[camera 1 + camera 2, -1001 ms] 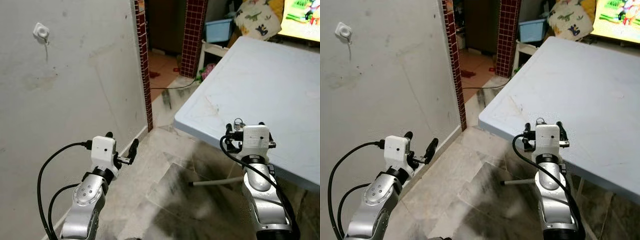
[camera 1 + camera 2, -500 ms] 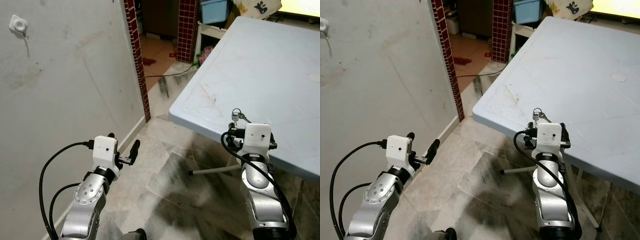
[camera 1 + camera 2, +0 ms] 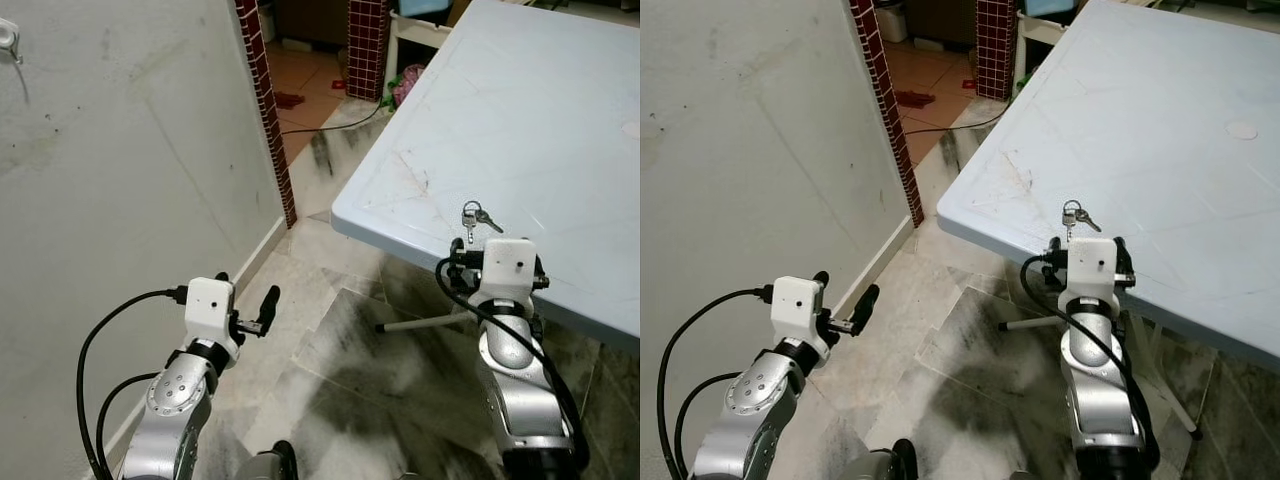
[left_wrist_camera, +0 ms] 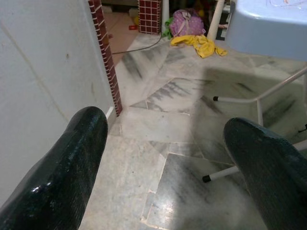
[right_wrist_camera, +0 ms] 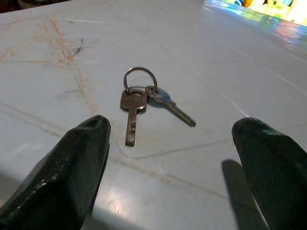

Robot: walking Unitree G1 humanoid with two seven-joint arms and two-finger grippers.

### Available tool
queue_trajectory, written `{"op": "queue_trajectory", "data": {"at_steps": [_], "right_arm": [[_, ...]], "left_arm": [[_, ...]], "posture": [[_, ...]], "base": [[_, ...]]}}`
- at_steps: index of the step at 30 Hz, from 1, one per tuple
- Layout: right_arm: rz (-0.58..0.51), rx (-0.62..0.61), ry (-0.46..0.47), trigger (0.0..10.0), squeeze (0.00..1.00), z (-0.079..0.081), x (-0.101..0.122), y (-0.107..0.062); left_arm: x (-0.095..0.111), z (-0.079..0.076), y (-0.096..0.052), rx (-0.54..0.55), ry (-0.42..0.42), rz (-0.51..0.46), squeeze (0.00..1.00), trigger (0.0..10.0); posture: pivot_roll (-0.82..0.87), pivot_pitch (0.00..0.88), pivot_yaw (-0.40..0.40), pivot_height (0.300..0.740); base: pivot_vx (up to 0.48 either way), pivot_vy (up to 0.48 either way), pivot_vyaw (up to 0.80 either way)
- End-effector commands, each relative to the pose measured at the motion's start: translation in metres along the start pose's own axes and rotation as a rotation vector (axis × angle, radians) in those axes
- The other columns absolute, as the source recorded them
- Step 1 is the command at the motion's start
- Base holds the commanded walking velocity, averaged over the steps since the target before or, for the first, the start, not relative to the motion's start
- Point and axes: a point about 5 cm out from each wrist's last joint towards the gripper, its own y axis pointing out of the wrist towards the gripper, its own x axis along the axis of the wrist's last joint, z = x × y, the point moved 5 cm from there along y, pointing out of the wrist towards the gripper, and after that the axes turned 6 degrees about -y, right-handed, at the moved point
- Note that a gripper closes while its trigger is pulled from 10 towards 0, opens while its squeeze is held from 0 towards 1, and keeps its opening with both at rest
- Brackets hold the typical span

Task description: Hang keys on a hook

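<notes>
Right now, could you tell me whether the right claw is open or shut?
Open: the right claw has its fingers spread wide, the keys lying untouched on the table ahead.

1. A pale blue table [image 3: 560, 110] stands on grey marbled floor tiles [image 3: 330, 300].
2. Left of the table: a scuffed white wall [image 3: 120, 170] edged with a red-brick pillar [image 3: 262, 100].
3. Beyond the table: a yellow cloth [image 4: 201, 44].

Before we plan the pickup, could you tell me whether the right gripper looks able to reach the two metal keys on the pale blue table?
Probably yes: the open right gripper faces the metal keys, with bare table between.
</notes>
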Motion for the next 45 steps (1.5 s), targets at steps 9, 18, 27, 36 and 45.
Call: {"op": "queue_trajectory", "data": {"at_steps": [9,18,27,36,45], "right_arm": [[-0.018,0.022,-0.016,10.0,0.0,0.0,0.01,0.026],[0.0,0.074,-0.033,10.0,0.0,0.012,0.014,0.052],[0.06,0.112,-0.003,0.0,0.0,0.025,0.004,0.057],[0.085,0.148,-0.003,0.0,0.0,0.033,-0.005,0.058],[0.11,0.147,-0.017,0.0,0.0,0.035,-0.014,0.055]], "left_arm": [[0.005,0.003,0.007,0.013,0.005,-0.016,0.0,10.0],[0.004,0.005,0.004,0.017,0.01,-0.015,0.0,10.0],[0.005,0.009,0.001,0.031,0.017,-0.017,0.0,10.0],[0.004,0.009,0.0,0.033,0.017,-0.014,0.0,10.0],[0.005,0.009,0.001,0.03,0.019,-0.014,0.0,10.0]], "posture": [[0.0,0.174,0.091,0.74],[0.02,0.18,0.091,0.74],[0.05,0.183,0.087,0.74],[0.05,0.185,0.089,0.74],[0.05,0.185,0.093,0.74]], "base": [[0.0,0.0,0.0],[0.0,0.0,0.0],[0.0,0.0,0.0],[0.0,0.0,0.0],[0.0,0.0,0.0]]}}
